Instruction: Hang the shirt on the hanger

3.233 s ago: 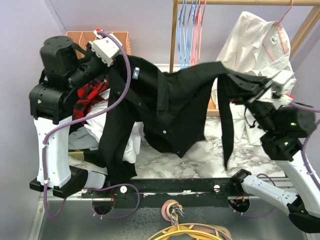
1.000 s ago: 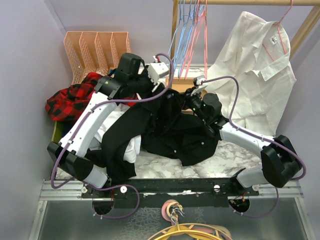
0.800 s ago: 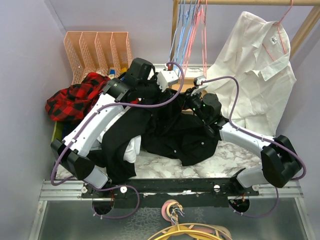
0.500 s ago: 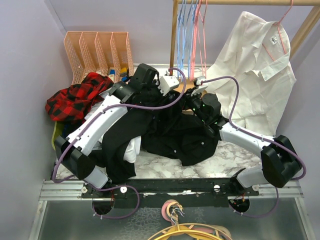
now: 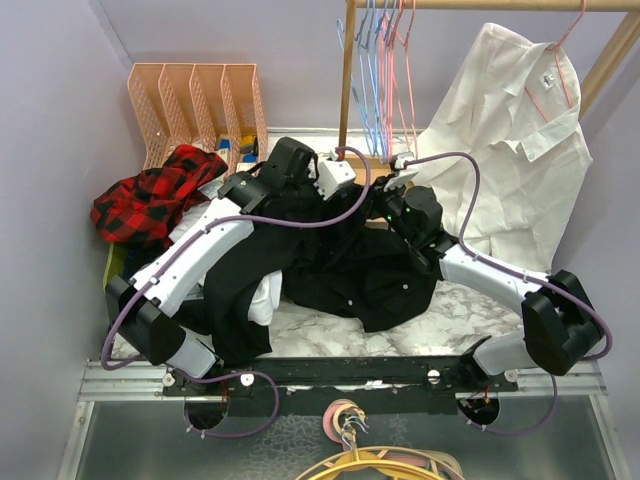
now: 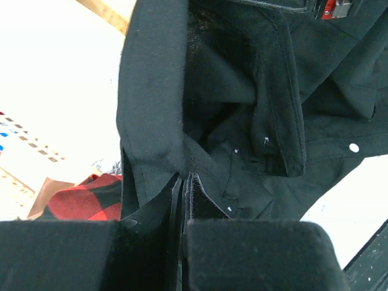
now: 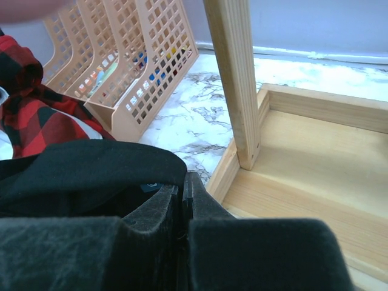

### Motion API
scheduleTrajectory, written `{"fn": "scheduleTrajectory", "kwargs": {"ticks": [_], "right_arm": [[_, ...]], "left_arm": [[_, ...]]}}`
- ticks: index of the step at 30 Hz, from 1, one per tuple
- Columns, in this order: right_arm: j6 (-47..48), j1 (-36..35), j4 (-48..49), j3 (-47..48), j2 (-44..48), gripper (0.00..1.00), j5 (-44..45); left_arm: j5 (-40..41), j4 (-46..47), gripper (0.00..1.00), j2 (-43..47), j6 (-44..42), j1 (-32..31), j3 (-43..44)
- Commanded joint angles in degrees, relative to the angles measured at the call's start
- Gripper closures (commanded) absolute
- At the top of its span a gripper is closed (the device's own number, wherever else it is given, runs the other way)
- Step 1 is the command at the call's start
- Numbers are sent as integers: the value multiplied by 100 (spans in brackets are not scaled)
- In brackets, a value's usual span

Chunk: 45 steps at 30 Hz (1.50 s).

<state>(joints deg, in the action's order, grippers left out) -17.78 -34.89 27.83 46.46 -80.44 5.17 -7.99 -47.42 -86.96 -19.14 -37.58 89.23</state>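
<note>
Black cloth sits nipped between the pressed-together fingers of the left gripper [image 6: 183, 182]: a folded edge of the shirt [image 6: 242, 91] rises from the pinch, with its placket and a few pale buttons showing beyond. The right gripper [image 7: 182, 185] is likewise clamped on a fold of the same shirt, near the foot of the wooden post [image 7: 233, 79].

From above, the two wrists meet close together over the shirt, which lies heaped on the marble table [image 5: 330, 325] between the arms, with one part trailing down toward the left arm's base. A plaid garment [image 5: 150, 195] lies to the left, below the peach file rack [image 5: 195, 95]. The hanger [image 5: 400, 80] hangs from the rail [image 5: 480, 5] among blue hangers [image 5: 372, 70], well apart from the shirt. A white shirt [image 5: 510, 110] hangs at the right.
</note>
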Motion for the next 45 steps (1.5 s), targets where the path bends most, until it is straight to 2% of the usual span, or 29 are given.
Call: {"fn": "scheduleTrajectory", "kwargs": {"ticks": [1,3,4,7,9,12,16,21,23,25,29,34,37,40,45], "right_arm": [[-19,129,2,-3,157,91,92],[-12,135,111,-127,239,60,-158],[-24,132,223,-258,311,48,-285],[-44,142,556,-629,617,23,-747],[-65,138,475,-759,777,14,-1050],[-214,134,254,-1027,1094,8,-1466],[-278,132,157,-1619,1979,0,-1860],[-26,139,-612,-1694,3444,1,-1743],[181,140,-1046,-1355,3854,0,-1248],[397,138,-1598,-706,3867,4,-435],[624,141,-2372,839,3013,8,942],[922,179,-2488,2489,1516,37,1755],[772,484,-2756,3395,840,50,1594],[494,876,-3019,4114,296,52,1123],[438,1021,-3388,5053,-361,52,1032]], "left_arm": [[235,248,100,528,-130,78,-81],[80,360,100,587,-41,238,-236],[-27,383,100,587,25,302,-298],[-391,409,100,590,147,457,-371],[-479,352,100,554,120,479,-359],[-589,332,100,531,111,509,-369],[-869,293,100,508,144,612,-342],[-1100,188,100,476,153,700,-205],[-1172,151,100,461,157,758,-152],[-1253,125,100,467,182,837,-119],[-1485,132,100,499,250,1094,-133],[-1380,119,100,670,187,1223,-257],[-1402,146,100,790,204,1351,-358],[-1472,178,100,899,229,1476,-420],[-1520,179,100,1009,234,1547,-450]]}}
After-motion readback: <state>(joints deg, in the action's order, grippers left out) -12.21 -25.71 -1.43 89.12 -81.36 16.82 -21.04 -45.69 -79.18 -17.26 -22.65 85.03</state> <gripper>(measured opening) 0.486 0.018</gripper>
